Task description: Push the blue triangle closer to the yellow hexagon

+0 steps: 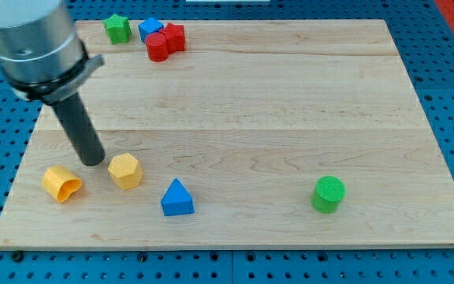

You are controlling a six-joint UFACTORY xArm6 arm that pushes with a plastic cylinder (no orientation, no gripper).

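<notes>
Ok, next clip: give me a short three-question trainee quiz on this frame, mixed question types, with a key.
1. True or false: my tip touches the blue triangle.
2. Multiple choice: which block lies nearest my tip? A) green cylinder B) yellow hexagon C) green star
3. Fill in: the blue triangle lies to the view's ____ of the yellow hexagon.

Key: 1 false, the tip stands at the view's left of the hexagon, apart from the triangle. 2 B. 3 right, and slightly lower.
</notes>
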